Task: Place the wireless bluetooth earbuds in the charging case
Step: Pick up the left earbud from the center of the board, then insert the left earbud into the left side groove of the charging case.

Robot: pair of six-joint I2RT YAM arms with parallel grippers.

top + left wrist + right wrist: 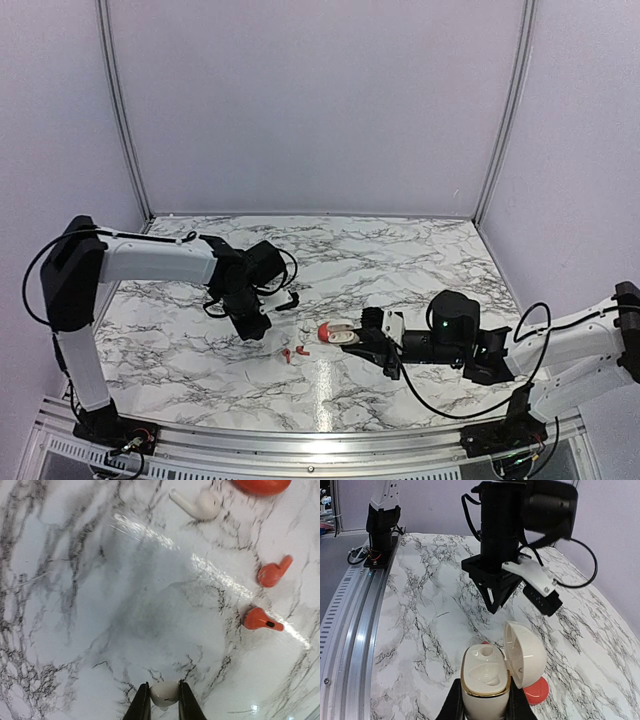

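Note:
The white charging case (pixel 485 687) stands upright between the fingers of my right gripper (pixel 485 707), which is shut on it. Its lid (pixel 526 655) hangs open to the right and both sockets are empty. In the top view the case (pixel 345 337) is at the table's middle. My left gripper (pixel 164 700) is shut on a small white earbud (pixel 164 692), just above the marble. A second white earbud (pixel 197 504) lies on the table further off. Two tiny red earbuds (pixel 272 573) (pixel 261 620) lie side by side on the marble, in the top view (pixel 292 352) between the two grippers.
A red ball-like object (pixel 536 692) sits on the table right behind the case, in the top view (pixel 323 330) at its left. The left gripper (pixel 494 605) points down to the left of the case in the top view. The table's metal rail (pixel 300 440) runs along the near edge.

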